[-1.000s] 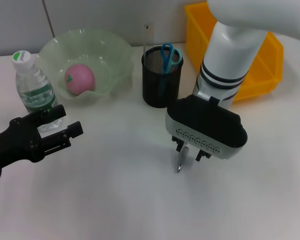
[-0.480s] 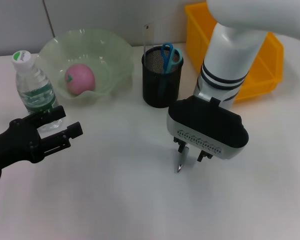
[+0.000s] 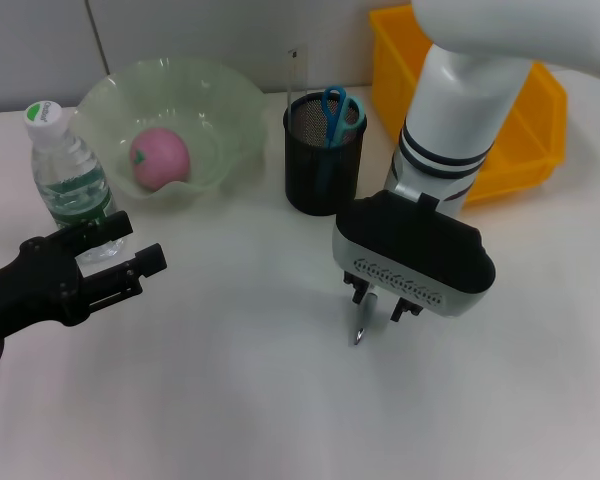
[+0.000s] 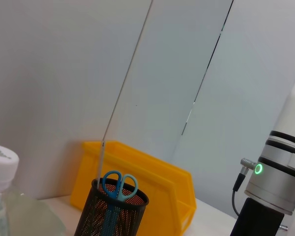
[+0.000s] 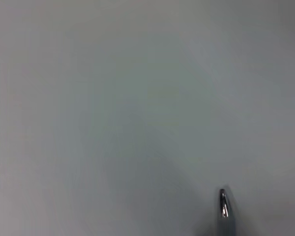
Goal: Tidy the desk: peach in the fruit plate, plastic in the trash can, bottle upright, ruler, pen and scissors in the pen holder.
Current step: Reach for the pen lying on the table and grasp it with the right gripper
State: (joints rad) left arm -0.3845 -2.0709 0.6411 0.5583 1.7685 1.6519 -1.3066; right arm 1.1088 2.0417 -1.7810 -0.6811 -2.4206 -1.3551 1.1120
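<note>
The right gripper (image 3: 378,303) hangs low over the white worktop (image 3: 250,400), in front of the pen holder (image 3: 322,153), its fingers part open over a silver pen (image 3: 361,327) that lies on the worktop. In the right wrist view only the pen's shiny tip (image 5: 224,206) shows against the plain surface. Behind that gripper stands the black mesh pen holder, with the blue-handled scissors (image 3: 338,108) in it, handles up, and the clear ruler (image 3: 294,70) rising upright at its far rim. Beyond the right arm, a yellow bin (image 3: 525,120) sits at the back of the worktop. The left gripper (image 3: 120,258) hovers on the left side, near the front of the bottle (image 3: 66,170), its black fingers parted and empty. The bottle stands upright with a white cap and a green label, just beside the pale green fruit plate (image 3: 225,105), a wavy-rimmed bowl in which the pink peach (image 3: 160,157) lies. From the left wrist view the pen holder (image 4: 110,214), the scissors (image 4: 118,183) and the yellow bin (image 4: 152,189) appear against a grey wall.
</note>
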